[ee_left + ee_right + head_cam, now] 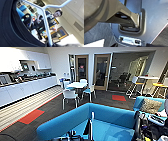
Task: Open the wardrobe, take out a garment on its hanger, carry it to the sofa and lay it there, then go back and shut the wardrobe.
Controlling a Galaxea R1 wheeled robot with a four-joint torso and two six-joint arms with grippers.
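Head view: the bright blue sofa point(75, 118) sits close ahead at six o'clock, with the white hanger's point(92, 122) stem rising over its seat. Left wrist view shows the hanger point(45, 18) and black T-shirt point(8, 31) close up; a person point(50, 18) sits beyond. Whether the right gripper's fingers are clenched or released, I cannot tell.

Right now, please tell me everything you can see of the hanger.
The hanger is thin and white, with a smooth look like plastic or coated wire. In the left wrist view its two arms spread from a central stem, which runs toward the camera. The black shirt hangs at one arm, with its neckline seam visible. In the head view a slim white piece stands upright above the blue sofa seat. The left gripper holds it.
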